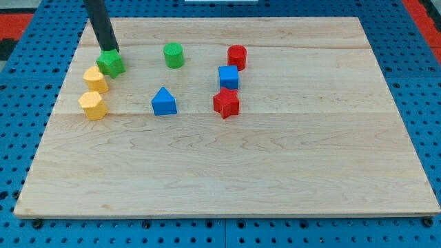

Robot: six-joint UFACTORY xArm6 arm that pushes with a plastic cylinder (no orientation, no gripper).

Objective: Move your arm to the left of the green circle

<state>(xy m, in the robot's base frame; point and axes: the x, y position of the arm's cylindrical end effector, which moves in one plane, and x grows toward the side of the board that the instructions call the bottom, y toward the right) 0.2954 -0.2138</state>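
Note:
The green circle (pixel 173 55) is a short green cylinder on the wooden board (pixel 227 172), near the view's top, left of centre. My tip (pixel 111 50) is at the upper left, well to the left of the green circle. It touches the top edge of a green star-shaped block (pixel 110 64). The dark rod rises from the tip toward the view's top left.
Two yellow blocks (pixel 96 79) (pixel 92 105) lie below the green star at the left. A blue triangle (pixel 164 102) sits below the green circle. A red cylinder (pixel 237 56), a blue cube (pixel 229 77) and a red star (pixel 226 103) stand to the right.

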